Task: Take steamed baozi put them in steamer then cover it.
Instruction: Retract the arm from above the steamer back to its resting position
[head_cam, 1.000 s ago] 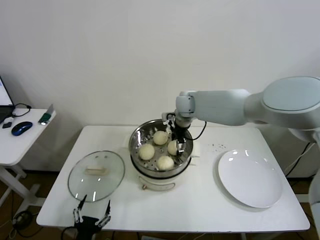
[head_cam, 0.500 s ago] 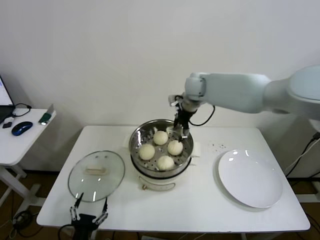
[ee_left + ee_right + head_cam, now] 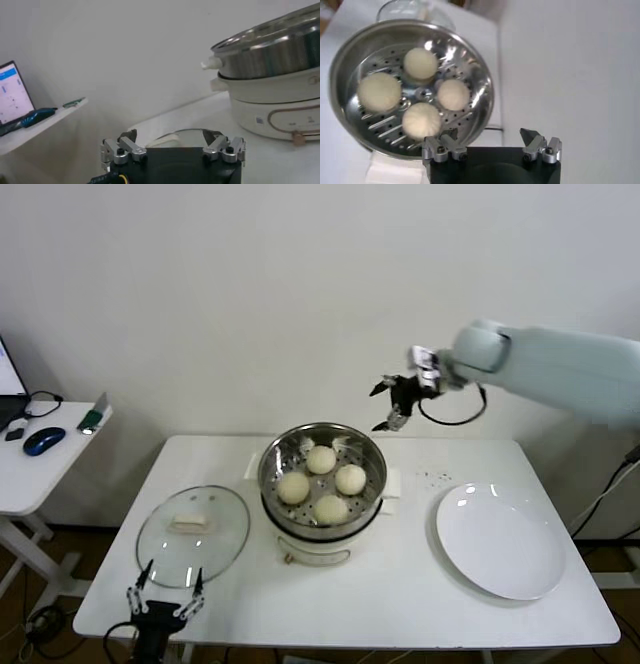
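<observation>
Head view: we see four steamed baozi [image 3: 321,481] inside the uncovered steamer [image 3: 322,446]; our right gripper [image 3: 393,404] hangs above, spread wide, empty.

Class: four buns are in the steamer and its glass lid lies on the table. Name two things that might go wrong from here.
1. The round clear glass lid lies near the white table's front-left edge; a clumsy grab by the open left gripper could push it off.
2. The four cream-white buns sit low in the shiny steel steamer basket; a tilted lid might squash one.
</observation>
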